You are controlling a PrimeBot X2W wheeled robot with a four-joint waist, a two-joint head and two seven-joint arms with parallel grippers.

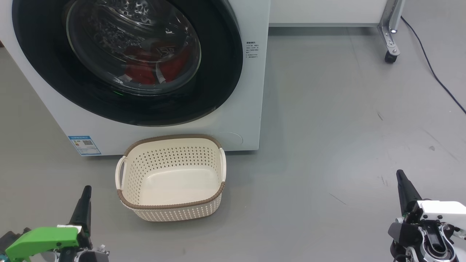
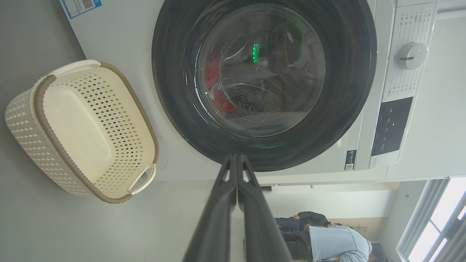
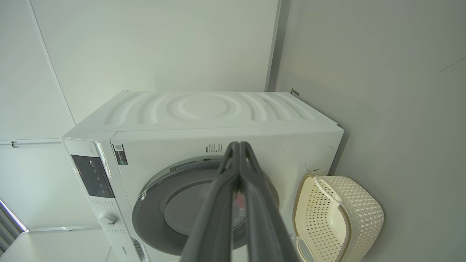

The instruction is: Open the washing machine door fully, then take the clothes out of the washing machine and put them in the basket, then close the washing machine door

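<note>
- Red clothes [image 1: 153,67] lie low in the drum [image 1: 109,25] of the washing machine [image 1: 251,109], seen through the bulging glass of the washing machine door [image 1: 214,83], which looks shut flush against the white front.
- Cream basket [image 1: 174,214] stands empty on the grey floor [image 1: 327,145], just in front of the machine and below the door, its brown rim close to the white panel.
- Left gripper [image 1: 86,191] hangs low at the robot's left, near the basket but apart from it; its two dark fingers [image 1: 82,211] are pressed together and carry nothing.
- Right gripper [image 1: 401,176] waits well off to the right over bare floor, fingers likewise pinched together and empty.
- Judged from this, the first step is in hand: the door has not yet been opened, and nothing has been lifted out.
- The next move calls for one arm to rise to the door's rim, find its catch, which cannot be made out here, and swing the door fully round, clear of the basket.
</note>
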